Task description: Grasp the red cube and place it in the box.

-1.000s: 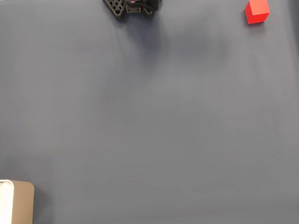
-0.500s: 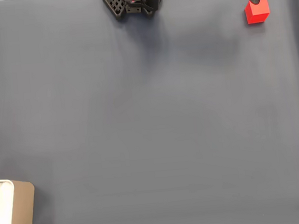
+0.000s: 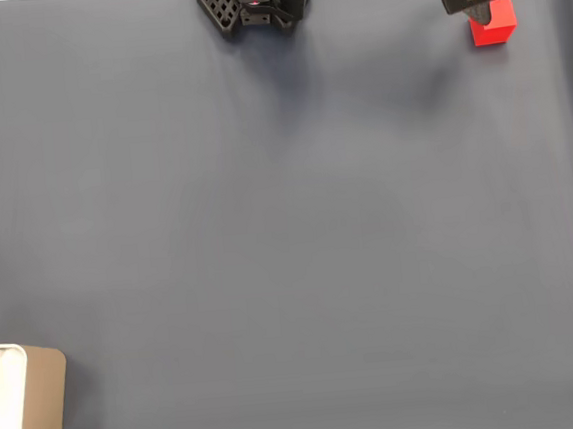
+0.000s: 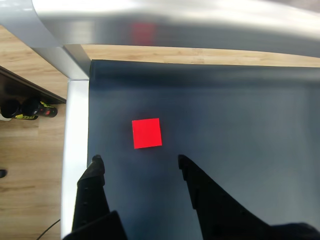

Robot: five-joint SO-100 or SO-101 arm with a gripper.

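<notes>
Your claw [image 4: 138, 161] hangs with its fingers spread, and the cube [image 4: 146, 133] sits just ahead of the tips, apart from both, with bare surface [image 4: 240, 125] all round it. To the claw's left in the wrist view a silver rail [image 4: 75, 130] edges the mat; another bar [image 4: 175, 22] crosses beyond the cube. In the fixed view the mat between claw [image 3: 478, 12] and box [image 3: 23, 410] lies open, with only the arm's base [image 3: 253, 2] at the top edge.

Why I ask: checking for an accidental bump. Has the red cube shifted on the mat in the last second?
No. In the fixed view the red cube sits where it did relative to the arm base; the gripper now overlaps it.
</notes>
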